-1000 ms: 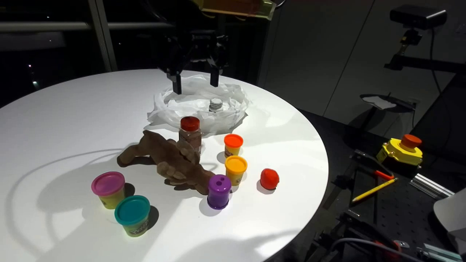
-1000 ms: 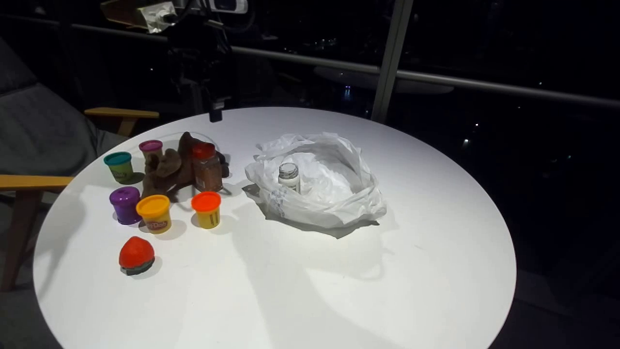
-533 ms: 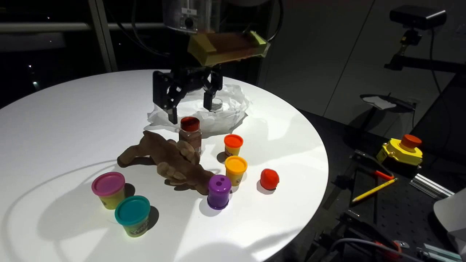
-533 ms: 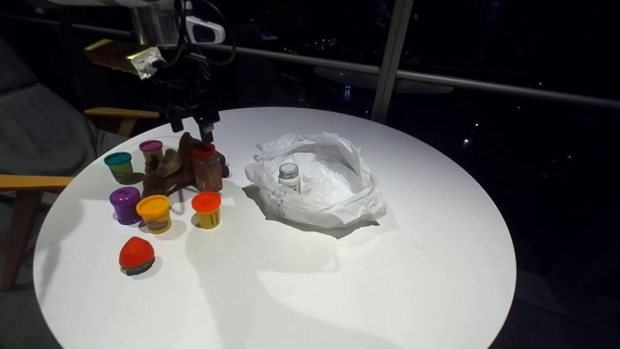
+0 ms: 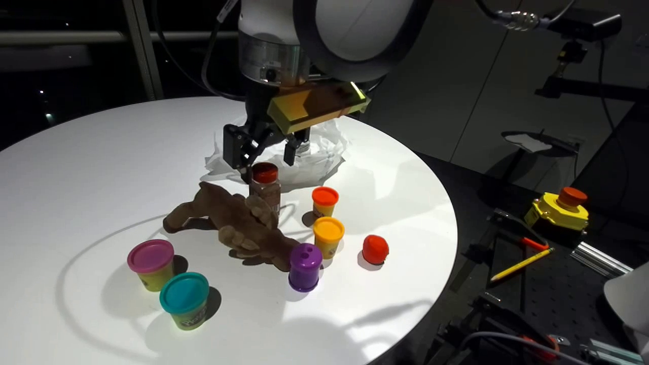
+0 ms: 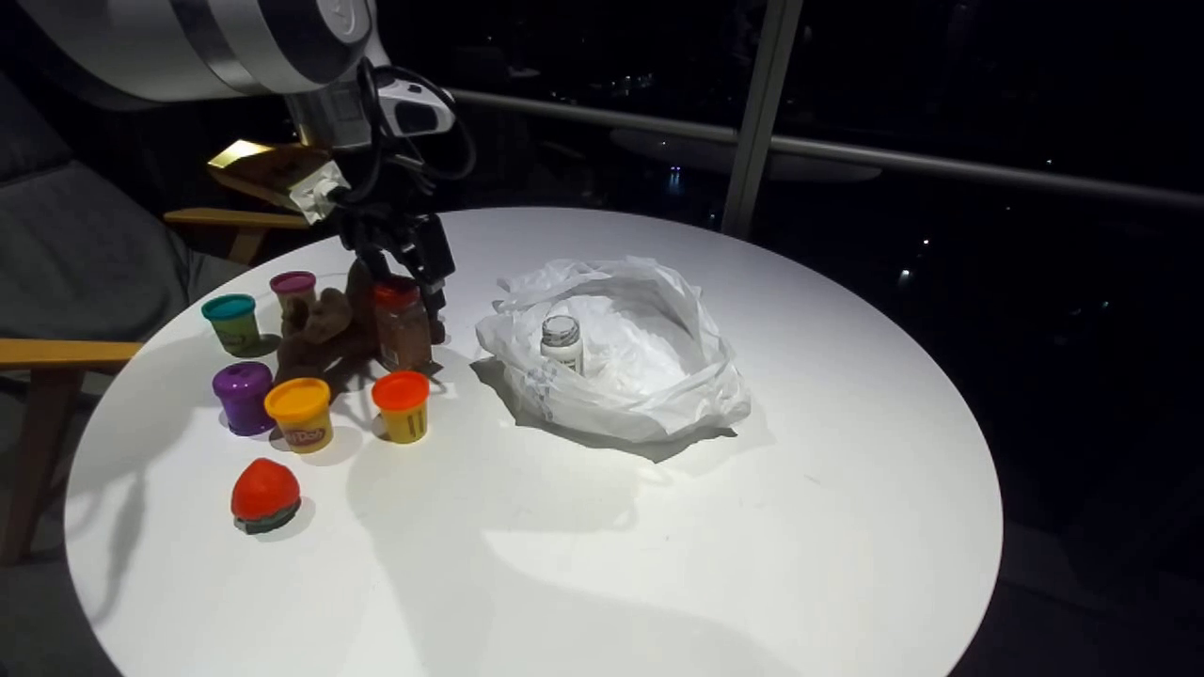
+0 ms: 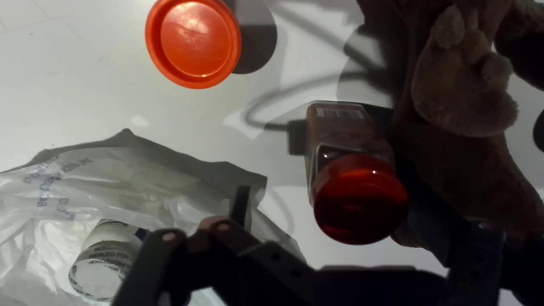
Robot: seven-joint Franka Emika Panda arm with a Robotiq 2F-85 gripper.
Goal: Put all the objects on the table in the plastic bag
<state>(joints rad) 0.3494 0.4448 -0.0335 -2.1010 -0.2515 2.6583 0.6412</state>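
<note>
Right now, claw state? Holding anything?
Claw: open, holding nothing, down at the red-lidded jar; whether it touches can't be told.

The table (image 6: 800,564) is smooth. The plastic bag (image 5: 319,165), toward its far edge in an exterior view, is thin, wrinkled, glossy film. The brown toy (image 5: 230,215) looks like matt, fuzzy cloth. The jar (image 7: 344,134) is see-through and shiny; its red cap (image 7: 360,199) and the purple cup (image 5: 305,267) are glossy plastic. The chair (image 6: 85,235) shows matt cloth and wood.
</note>
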